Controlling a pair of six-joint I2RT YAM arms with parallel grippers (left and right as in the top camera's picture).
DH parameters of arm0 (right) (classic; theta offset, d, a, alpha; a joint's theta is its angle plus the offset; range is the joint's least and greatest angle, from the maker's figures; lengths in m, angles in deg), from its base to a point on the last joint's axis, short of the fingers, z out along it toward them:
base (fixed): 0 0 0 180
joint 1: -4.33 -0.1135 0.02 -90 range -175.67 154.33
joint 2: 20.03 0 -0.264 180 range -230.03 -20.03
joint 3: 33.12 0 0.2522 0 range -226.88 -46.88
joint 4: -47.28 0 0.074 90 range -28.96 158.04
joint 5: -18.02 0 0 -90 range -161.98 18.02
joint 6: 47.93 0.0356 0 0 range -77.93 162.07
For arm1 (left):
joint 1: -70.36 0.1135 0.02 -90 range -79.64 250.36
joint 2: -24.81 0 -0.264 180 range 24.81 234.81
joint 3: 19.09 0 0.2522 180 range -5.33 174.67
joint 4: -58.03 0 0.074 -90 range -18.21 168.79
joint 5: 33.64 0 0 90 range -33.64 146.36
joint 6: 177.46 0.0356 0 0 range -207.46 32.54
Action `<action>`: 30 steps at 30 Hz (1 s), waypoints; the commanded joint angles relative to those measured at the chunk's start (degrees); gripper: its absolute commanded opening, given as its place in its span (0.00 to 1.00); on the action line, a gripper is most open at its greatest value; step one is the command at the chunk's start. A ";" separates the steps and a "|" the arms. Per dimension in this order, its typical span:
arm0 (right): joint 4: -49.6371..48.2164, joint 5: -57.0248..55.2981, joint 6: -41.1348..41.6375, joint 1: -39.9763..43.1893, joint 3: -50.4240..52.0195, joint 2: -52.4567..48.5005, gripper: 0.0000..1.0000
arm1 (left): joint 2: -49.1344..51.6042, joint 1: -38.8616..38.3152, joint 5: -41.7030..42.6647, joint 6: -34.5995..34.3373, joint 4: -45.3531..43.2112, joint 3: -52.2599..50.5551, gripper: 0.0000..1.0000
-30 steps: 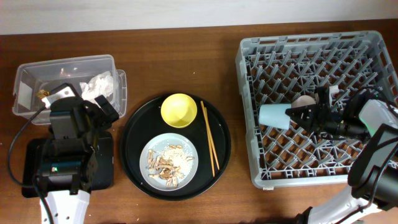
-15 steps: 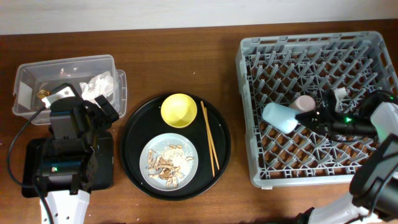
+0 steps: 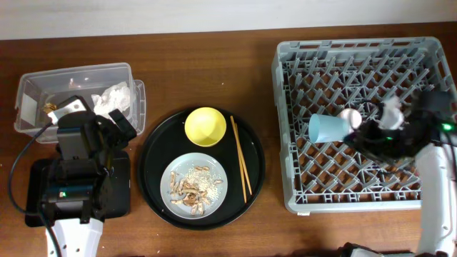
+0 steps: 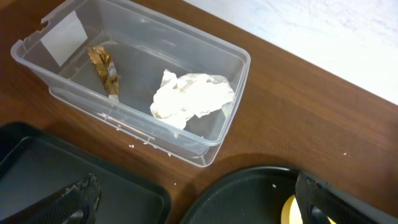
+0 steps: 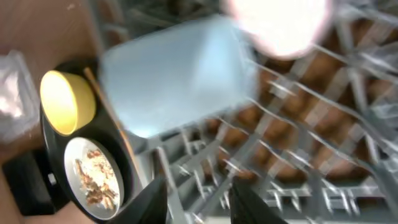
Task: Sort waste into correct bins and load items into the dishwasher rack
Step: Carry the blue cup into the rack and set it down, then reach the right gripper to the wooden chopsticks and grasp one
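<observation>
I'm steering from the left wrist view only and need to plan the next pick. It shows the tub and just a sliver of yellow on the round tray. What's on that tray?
Observer: The yellow bowl sits at the back of the round tray.
Operator: Anything in front of it?
Observer: A grey plate with the food scraps on it.
Operator: And the chopsticks?
Observer: The chopsticks lie on the same tray, along the rack side of the bowl and plate. In the rack, the light-blue cup lies on its side with the pink cup close beside it.
</observation>
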 commanded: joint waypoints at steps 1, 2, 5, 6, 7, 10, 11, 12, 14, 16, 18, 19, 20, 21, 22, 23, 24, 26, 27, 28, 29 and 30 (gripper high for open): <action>-7.08 -6.10 6.73 -13.81 0.09 0.22 0.19 | -0.22 0.24 -0.59 0.28 -0.17 0.26 0.99; -9.40 -13.22 11.32 -18.32 0.09 -0.42 0.10 | -0.22 0.24 -0.59 0.28 -0.17 0.26 0.99; -12.00 -30.75 18.86 -26.60 0.09 -4.28 0.04 | -0.22 0.24 -0.59 0.28 -0.17 0.26 0.99; -12.94 -31.52 18.91 -27.10 0.09 -4.39 0.04 | -0.22 0.24 -0.59 0.28 -0.17 0.26 0.99; -14.19 -31.50 18.91 -27.08 0.02 -3.91 0.04 | -0.22 0.24 -0.59 0.28 -0.17 0.26 0.99; -14.12 -31.30 18.88 -27.08 -0.59 -3.85 0.04 | -0.22 0.24 -0.59 0.28 -0.17 0.26 0.99; -14.05 -30.84 18.91 -27.08 -1.44 -3.85 0.04 | -0.22 0.24 -0.59 0.28 -0.17 0.26 0.99; -14.01 -29.42 18.69 -27.08 -2.25 -3.85 0.04 | -0.22 0.24 -0.59 0.28 -0.17 0.26 0.99; -13.64 -24.57 18.71 -27.08 -5.29 -3.82 0.04 | -0.22 0.24 -0.59 0.28 -0.17 0.26 0.99; -11.06 -23.54 18.73 -26.95 -9.64 -3.85 0.04 | -0.22 0.24 -0.59 0.28 -0.17 0.26 0.99; -11.93 -26.62 18.80 -26.53 -10.05 -4.24 0.04 | -0.22 0.24 -0.59 0.28 -0.17 0.26 0.99; -11.69 -30.27 18.95 -26.53 -9.79 -5.16 0.04 | -0.22 0.24 -0.59 0.28 -0.17 0.26 0.99; -11.45 -31.65 18.93 -26.53 -9.77 -6.91 0.04 | -0.22 0.24 -0.59 0.28 -0.17 0.26 0.99; -11.43 -31.76 18.93 -26.53 -9.77 -8.94 0.04 | -0.22 0.24 -0.59 0.28 -0.17 0.26 0.99; -11.45 -34.05 18.93 -26.53 -9.77 -13.22 0.04 | -0.22 0.24 -0.59 0.28 -0.17 0.26 0.99; -11.30 -34.75 18.93 -26.53 -9.77 -15.28 0.04 | -0.22 0.24 -0.59 0.28 -0.17 0.26 0.99; -10.82 -34.51 18.93 -26.67 -9.77 -17.27 0.04 | -0.22 0.24 -0.59 0.28 -0.17 0.26 0.99; -8.63 -34.36 18.93 -26.75 -9.81 -17.31 0.04 | -0.22 0.24 -0.59 0.28 -0.17 0.26 0.99; -7.21 -34.27 18.93 -26.75 -9.81 -17.03 0.04 | -0.22 0.24 -0.59 0.28 -0.17 0.26 0.99; -5.53 -34.10 18.93 -26.75 -9.86 -16.41 0.04 | -0.22 0.24 -0.59 0.28 -0.17 0.26 0.99; -4.74 -33.97 18.93 -26.75 -9.88 -15.58 0.04 | -0.22 0.24 -0.59 0.28 -0.17 0.26 0.99; -4.13 -33.09 18.93 -26.75 -10.03 -14.45 0.04 | -0.22 0.24 -0.59 0.28 -0.17 0.26 0.99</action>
